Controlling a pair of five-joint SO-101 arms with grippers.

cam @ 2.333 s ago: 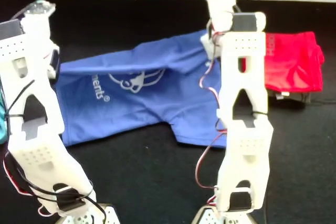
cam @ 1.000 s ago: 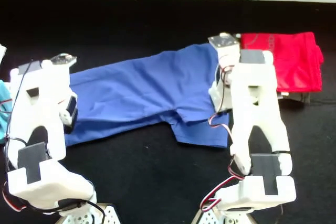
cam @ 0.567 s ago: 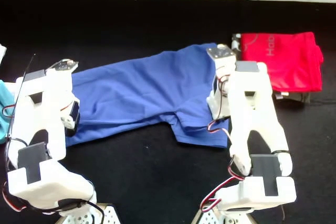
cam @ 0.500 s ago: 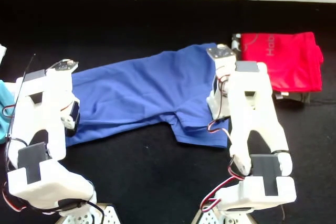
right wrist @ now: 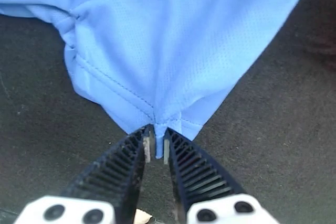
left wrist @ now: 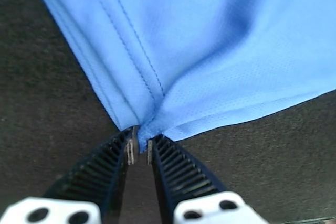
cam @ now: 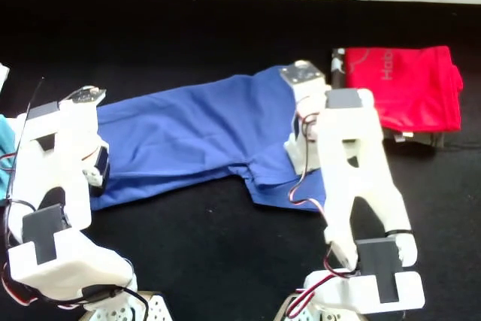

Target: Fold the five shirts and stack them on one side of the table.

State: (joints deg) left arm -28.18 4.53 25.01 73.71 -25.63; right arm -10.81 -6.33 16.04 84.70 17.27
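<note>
two pinches on blue shirt (cam: pixel 195 133) hem, by left gripper (left wrist: pixel 139 148) and right gripper (right wrist: pixel 156 148), both clamped narrow; advise keeping cloth taut, edges squared before release.

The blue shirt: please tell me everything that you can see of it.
The blue shirt is thin, fine-meshed cloth with stitched hems, no print showing. It lies folded in half lengthwise, a little wrinkled, on the black table, one sleeve sticking out on the near side. The left gripper and the right gripper each pinch its edge between shut fingers. A folded red shirt lies near it.
</note>
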